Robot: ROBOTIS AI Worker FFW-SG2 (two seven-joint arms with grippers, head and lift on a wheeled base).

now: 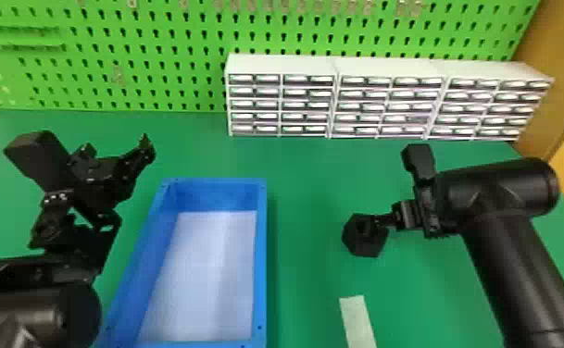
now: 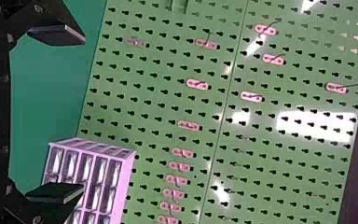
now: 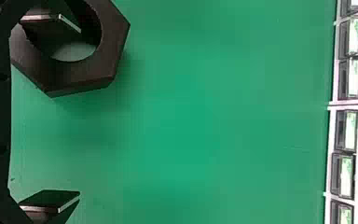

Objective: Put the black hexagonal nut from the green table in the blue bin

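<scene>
Right hand (image 1: 401, 217), finger (image 3: 46, 23) partly hidden by nut (image 1: 366, 245), cabs cropped

1 nut (image 1: 365, 245), 1 bin (image 1: 260, 259), 3 cabs (image 1: 281, 65)

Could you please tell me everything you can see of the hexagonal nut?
The hexagonal nut is black and chunky, with six flat sides and a wide round hole; it looks like matt plastic or painted metal. It appears whole. It is over the green table, outside the blue bin and to its right. One finger of the open right claw reaches into the hole. Whether the nut touches the table, I cannot tell.
</scene>
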